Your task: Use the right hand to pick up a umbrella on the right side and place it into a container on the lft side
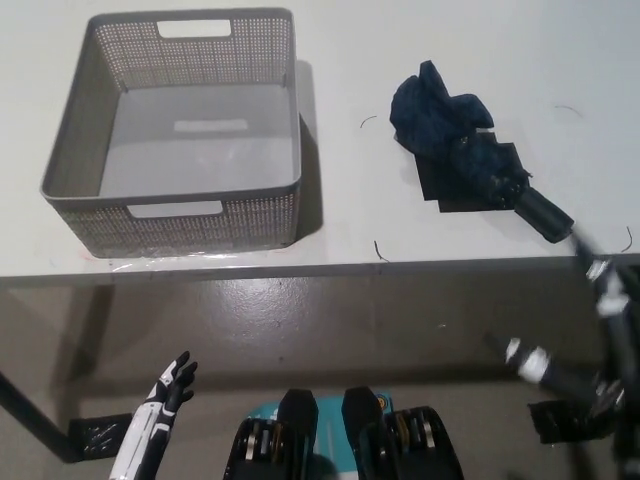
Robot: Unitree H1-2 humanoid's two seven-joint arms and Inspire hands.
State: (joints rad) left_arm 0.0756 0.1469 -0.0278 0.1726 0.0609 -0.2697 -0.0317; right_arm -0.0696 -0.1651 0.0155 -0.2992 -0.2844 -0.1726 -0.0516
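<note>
A folded dark blue umbrella [465, 150] lies on the white table [360, 60] at the right, with its black handle [545, 215] pointing toward the front right corner. A grey perforated basket [200, 225] stands at the left with nothing inside. My black right hand [608, 295] is blurred at the picture's right edge, just in front of the table edge and a little below the umbrella handle, not touching it. I cannot make out how it is set. My white left hand [168, 392] hangs low at the lower left, fingers apart, holding nothing.
The table's front edge [330, 268] runs across the middle of the picture, with brown floor below it. A dark table leg and foot [60, 425] show at the lower left. Thin dark marks lie on the table around the umbrella.
</note>
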